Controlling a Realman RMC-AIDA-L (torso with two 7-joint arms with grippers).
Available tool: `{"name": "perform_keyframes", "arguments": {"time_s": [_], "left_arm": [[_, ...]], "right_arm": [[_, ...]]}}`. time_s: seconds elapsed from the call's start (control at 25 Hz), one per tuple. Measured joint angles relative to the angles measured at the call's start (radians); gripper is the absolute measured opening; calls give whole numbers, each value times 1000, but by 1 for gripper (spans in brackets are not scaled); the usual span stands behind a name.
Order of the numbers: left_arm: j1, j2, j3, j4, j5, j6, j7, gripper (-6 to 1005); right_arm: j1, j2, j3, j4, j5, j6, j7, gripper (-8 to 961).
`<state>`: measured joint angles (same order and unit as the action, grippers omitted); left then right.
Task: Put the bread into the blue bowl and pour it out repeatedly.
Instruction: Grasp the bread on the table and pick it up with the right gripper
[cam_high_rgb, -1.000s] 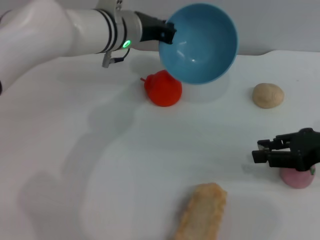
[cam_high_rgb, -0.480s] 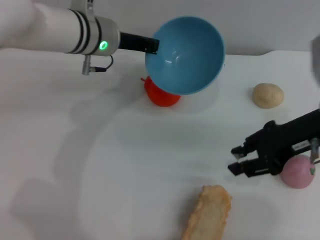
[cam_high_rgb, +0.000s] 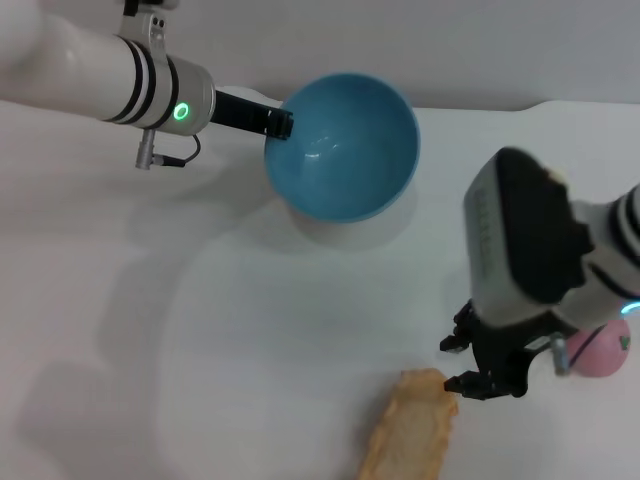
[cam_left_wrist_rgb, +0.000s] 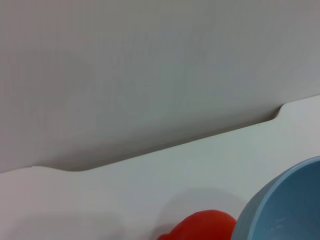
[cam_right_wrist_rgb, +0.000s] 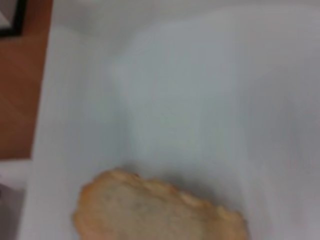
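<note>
At five o'clock on table (cam_high_rgb: 250, 330), bread (cam_high_rgb: 410, 432) lying flat beneath spread right gripper (cam_high_rgb: 461, 364) poised to grab; bowl (cam_high_rgb: 342, 146) at twelve, pinched by left gripper (cam_high_rgb: 278, 123), awaiting refill.

no readable text, no labels, no brand names, no numbers, no signs on anything in view

Empty blue bowl (cam_high_rgb: 345, 150) upright; bread (cam_high_rgb: 408, 440) flat on table.
</note>
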<state>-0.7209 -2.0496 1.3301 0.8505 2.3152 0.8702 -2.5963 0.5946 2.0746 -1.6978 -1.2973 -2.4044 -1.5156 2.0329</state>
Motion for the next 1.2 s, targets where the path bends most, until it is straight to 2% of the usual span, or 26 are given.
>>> {"name": "perform_keyframes", "arguments": {"time_s": [0.24, 0.76, 1.2], "left_arm": [[0, 0, -15, 4, 6, 8, -25, 16], [-10, -1, -29, 5, 10, 4, -25, 17], [-18, -1, -29, 5, 10, -1, -19, 16]], "right_arm": [[-26, 5, -160, -54, -59, 56, 6, 400], [-42, 6, -259, -128, -49, 25, 7, 399], [-10, 7, -303, 61, 68, 179, 0, 398]]}}
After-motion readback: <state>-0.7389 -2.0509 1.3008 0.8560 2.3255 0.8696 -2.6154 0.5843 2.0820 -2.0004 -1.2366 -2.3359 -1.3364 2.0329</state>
